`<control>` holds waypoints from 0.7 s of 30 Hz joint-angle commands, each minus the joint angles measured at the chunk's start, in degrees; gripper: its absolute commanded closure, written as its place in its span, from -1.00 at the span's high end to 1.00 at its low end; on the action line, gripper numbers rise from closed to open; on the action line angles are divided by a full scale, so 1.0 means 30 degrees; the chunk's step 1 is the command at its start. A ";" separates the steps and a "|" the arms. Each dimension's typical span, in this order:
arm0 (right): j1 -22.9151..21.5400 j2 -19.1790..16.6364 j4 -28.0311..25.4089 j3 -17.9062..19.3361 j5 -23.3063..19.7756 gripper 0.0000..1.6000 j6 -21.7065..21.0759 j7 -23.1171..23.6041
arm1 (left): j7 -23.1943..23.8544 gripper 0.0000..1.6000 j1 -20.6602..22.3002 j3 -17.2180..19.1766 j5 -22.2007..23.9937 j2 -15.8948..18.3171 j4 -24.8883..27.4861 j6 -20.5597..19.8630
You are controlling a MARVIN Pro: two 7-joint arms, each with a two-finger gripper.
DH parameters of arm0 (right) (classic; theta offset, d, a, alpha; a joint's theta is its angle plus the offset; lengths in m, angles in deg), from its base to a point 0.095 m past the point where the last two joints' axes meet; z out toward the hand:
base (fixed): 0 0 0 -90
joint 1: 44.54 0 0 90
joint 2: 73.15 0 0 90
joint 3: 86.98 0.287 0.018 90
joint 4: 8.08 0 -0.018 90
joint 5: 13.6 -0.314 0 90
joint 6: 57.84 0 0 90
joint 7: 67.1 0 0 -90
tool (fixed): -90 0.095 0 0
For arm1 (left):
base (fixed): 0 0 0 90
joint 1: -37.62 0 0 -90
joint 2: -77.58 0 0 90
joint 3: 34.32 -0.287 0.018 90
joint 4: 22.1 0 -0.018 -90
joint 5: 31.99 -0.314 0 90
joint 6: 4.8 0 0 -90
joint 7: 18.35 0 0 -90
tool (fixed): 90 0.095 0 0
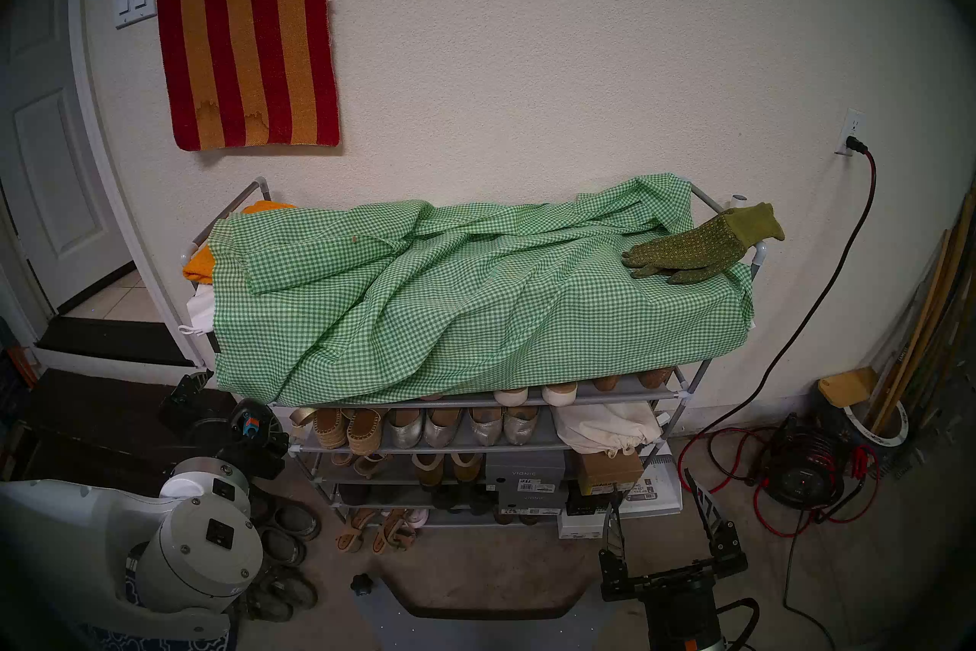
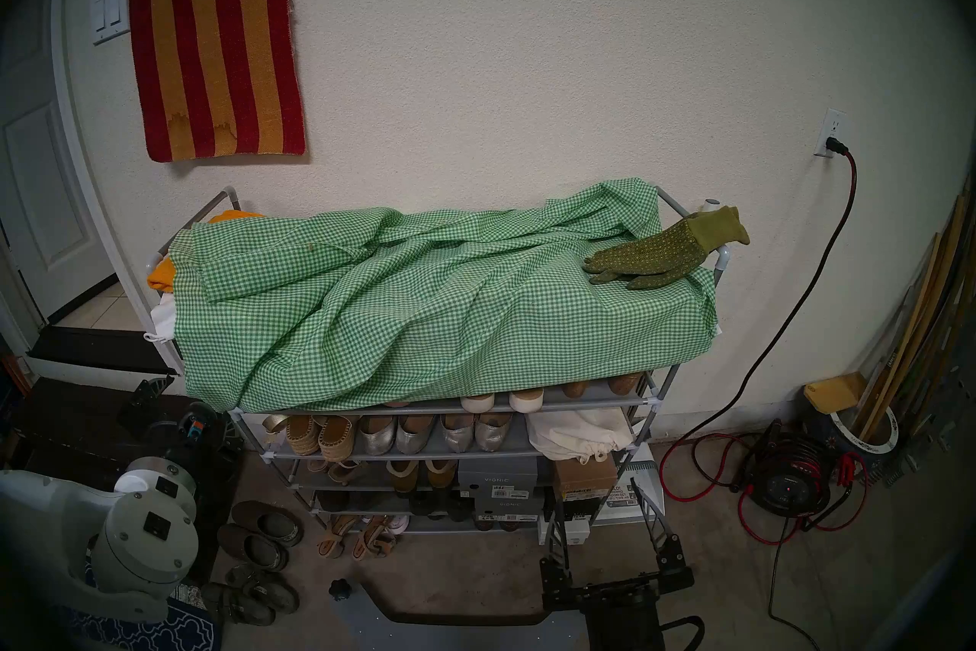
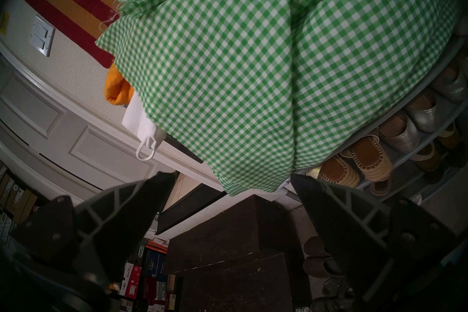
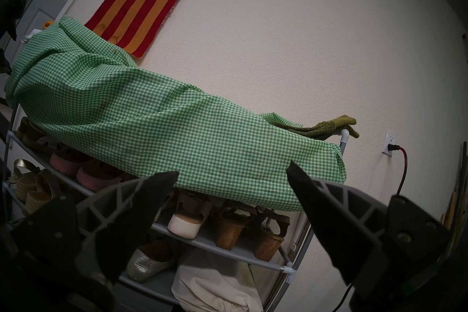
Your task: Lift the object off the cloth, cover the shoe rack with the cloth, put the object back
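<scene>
The green-and-white gingham cloth (image 1: 449, 296) lies rumpled over the top of the grey shoe rack (image 1: 681, 393) and hangs over its front. The olive-green gloves (image 1: 697, 245) lie on the cloth at the rack's right end, cuffs over the side rail. My left gripper (image 3: 233, 174) is open and empty, just below the cloth's front left corner (image 3: 253, 63). My right gripper (image 4: 233, 167) is open and empty, low in front of the rack's right part, below the gloves (image 4: 319, 128). It also shows in the head view (image 1: 650, 483).
A folded orange cloth (image 1: 200, 259) and a white bag stick out at the rack's left end. A red-and-gold rug (image 1: 248, 26) hangs on the wall. A dark wooden step (image 1: 105, 423) stands at left. Loose shoes (image 1: 285, 528) lie on the floor. A red cord reel (image 1: 803, 470) and leaning sticks (image 1: 924, 343) are at right.
</scene>
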 commanded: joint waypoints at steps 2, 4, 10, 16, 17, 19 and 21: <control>-0.0008 0.0022 -0.0002 -0.0007 0.0002 1.00 -0.0004 -0.0005 | -0.0016 1.00 -0.0002 0.0037 -0.0007 -0.0048 -0.0010 -0.0036; -0.0008 0.0022 -0.0002 -0.0007 0.0002 1.00 -0.0004 -0.0005 | -0.0016 1.00 -0.0003 0.0038 -0.0008 -0.0048 -0.0010 -0.0036; -0.0009 0.0020 -0.0002 -0.0008 0.0001 1.00 -0.0004 -0.0006 | -0.0015 1.00 -0.0005 0.0040 -0.0008 -0.0048 -0.0010 -0.0036; -0.0009 0.0019 -0.0002 -0.0009 0.0001 1.00 -0.0005 -0.0007 | -0.0015 1.00 -0.0006 0.0041 -0.0008 -0.0048 -0.0010 -0.0036; -0.0009 0.0019 -0.0002 -0.0009 0.0000 1.00 -0.0005 -0.0007 | -0.0015 1.00 -0.0007 0.0042 -0.0008 -0.0048 -0.0010 -0.0036; -0.0009 0.0019 -0.0002 -0.0009 0.0000 1.00 -0.0005 -0.0007 | -0.0015 1.00 -0.0007 0.0042 -0.0009 -0.0048 -0.0010 -0.0036; -0.0010 0.0019 -0.0002 -0.0010 0.0000 1.00 -0.0005 -0.0007 | -0.0015 1.00 -0.0008 0.0043 -0.0009 -0.0048 -0.0010 -0.0036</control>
